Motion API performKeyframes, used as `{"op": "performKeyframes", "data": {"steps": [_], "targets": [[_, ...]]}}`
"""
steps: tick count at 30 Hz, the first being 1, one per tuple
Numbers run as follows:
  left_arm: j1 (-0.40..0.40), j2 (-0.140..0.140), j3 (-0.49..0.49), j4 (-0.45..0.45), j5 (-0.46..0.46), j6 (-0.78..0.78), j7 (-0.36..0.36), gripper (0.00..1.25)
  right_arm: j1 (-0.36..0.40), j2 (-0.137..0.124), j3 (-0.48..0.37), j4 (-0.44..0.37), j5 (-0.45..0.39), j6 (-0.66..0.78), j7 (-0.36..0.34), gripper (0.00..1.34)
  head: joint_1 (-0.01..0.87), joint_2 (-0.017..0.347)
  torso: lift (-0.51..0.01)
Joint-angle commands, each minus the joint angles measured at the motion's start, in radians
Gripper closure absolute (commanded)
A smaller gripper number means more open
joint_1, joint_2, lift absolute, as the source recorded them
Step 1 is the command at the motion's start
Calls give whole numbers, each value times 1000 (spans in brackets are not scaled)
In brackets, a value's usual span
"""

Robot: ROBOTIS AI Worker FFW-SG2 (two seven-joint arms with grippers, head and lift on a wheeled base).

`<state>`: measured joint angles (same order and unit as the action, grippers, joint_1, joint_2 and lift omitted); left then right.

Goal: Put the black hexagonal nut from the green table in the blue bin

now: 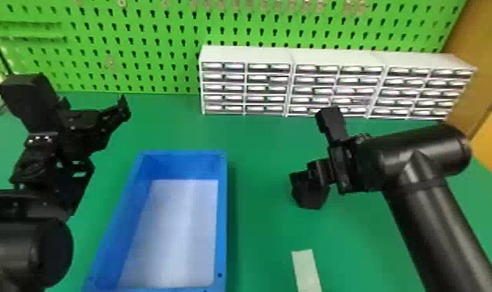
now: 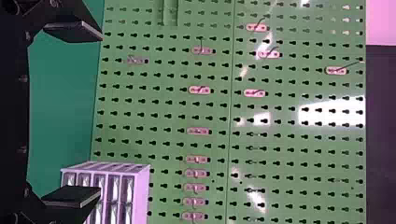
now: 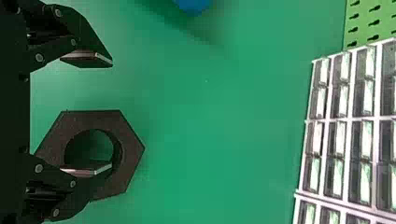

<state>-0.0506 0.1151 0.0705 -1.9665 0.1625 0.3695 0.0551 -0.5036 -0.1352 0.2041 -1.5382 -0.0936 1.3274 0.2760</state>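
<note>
My right gripper (image 1: 304, 175) is low over the green table (image 1: 260, 155), to the right of the blue bin (image 1: 222, 217). Just below it in the head view is the black hexagonal nut (image 1: 311, 197). In the right wrist view, my right gripper (image 3: 112, 113) stands open; one finger overlaps the hole of the nut (image 3: 130, 144), the other is off to its side. Whether that finger reaches into the hole cannot be told. My left gripper (image 1: 95, 104) is parked open and empty left of the bin; in the left wrist view, the gripper (image 2: 100, 113) faces the pegboard.
White drawer cabinets (image 1: 291, 83) line the table's back, in front of a green pegboard (image 1: 140, 50). A pale strip (image 1: 306, 270) lies on the near part of the table, right of the bin. The bin's corner (image 3: 192, 4) shows in the right wrist view.
</note>
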Motion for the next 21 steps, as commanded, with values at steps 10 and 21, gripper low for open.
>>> {"op": "performKeyframes", "data": {"steps": [10, 21], "targets": [[2, 0, 5, 0, 2, -1, 0, 125, -4, 9, 21, 69, 28, -50, 32, 490, 692, 8, -97], [3, 0, 8, 0, 3, -1, 0, 125, -16, 16, 23, 118, 54, -94, 61, 489, 692, 8, -97]]}}
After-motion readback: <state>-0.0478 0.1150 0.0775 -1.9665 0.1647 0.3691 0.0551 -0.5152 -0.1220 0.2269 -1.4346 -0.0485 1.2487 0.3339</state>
